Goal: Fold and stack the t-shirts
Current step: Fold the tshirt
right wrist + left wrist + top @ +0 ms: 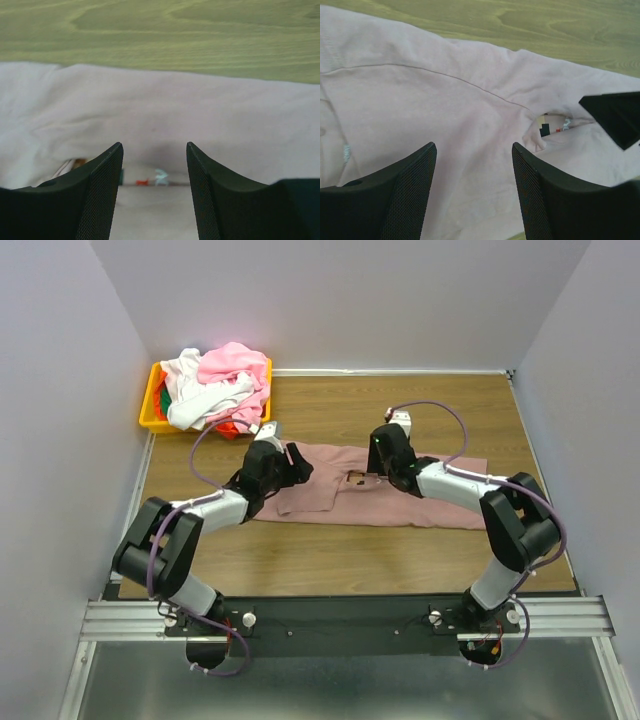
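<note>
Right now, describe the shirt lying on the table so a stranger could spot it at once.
Look at the wooden table: at its middle one dusty mauve-pink t-shirt lies spread out alone. Unlike the crumpled tees heaped in the yellow bin at the far left corner, it is flat and shows a small colourful print.

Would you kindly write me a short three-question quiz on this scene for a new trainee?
1. True or false: the mauve-pink t-shirt lies on the table, outside the yellow bin.
2. Where are the other t-shirts heaped? A) in the yellow bin B) on the floor C) at the table's right edge
3. Are the left gripper and right gripper open or shut?
Key: 1 true; 2 A; 3 both open.
</note>
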Motion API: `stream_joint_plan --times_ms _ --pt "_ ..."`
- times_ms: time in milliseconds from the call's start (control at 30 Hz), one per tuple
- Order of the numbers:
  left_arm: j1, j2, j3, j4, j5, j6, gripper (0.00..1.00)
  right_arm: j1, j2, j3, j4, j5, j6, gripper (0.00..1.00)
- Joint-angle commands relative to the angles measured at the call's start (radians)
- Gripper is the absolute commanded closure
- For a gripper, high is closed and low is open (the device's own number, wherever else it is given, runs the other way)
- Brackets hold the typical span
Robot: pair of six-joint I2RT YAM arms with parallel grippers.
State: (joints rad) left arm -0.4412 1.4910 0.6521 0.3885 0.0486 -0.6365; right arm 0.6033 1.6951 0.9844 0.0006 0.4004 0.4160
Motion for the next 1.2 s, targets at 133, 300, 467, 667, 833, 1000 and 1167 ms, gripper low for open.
stream_joint_plan --times_ms 133,300,467,667,833,1000,1167 --pt "-0.007 0.192 0.061 0.107 0.079 0.001 0.28 -0.122 0.087 -0.009 0.061 -0.113 0.001 0.39" --pt "-0.007 0.261 0.089 0.110 0.085 0.023 0.27 -0.135 0.078 -0.075 0.042 -0.129 0.032 0.39" --pt "-0.008 0.328 0.141 0.087 0.091 0.050 0.27 -0.135 0.031 -0.163 -0.028 -0.126 0.089 0.39" --pt "-0.016 0.399 0.242 0.027 0.099 0.092 0.27 -0.135 -0.073 -0.251 -0.111 -0.159 0.152 0.39" --pt "-0.022 0.449 0.351 -0.049 0.071 0.135 0.27 -0.135 -0.161 -0.299 -0.146 -0.205 0.173 0.38" --pt "-0.024 0.469 0.431 -0.099 0.050 0.162 0.27 -0.134 -0.239 -0.317 -0.172 -0.215 0.161 0.36" --pt "-0.031 0.398 0.475 -0.160 0.002 0.179 0.26 -0.134 -0.307 -0.314 -0.197 -0.158 0.136 0.35"
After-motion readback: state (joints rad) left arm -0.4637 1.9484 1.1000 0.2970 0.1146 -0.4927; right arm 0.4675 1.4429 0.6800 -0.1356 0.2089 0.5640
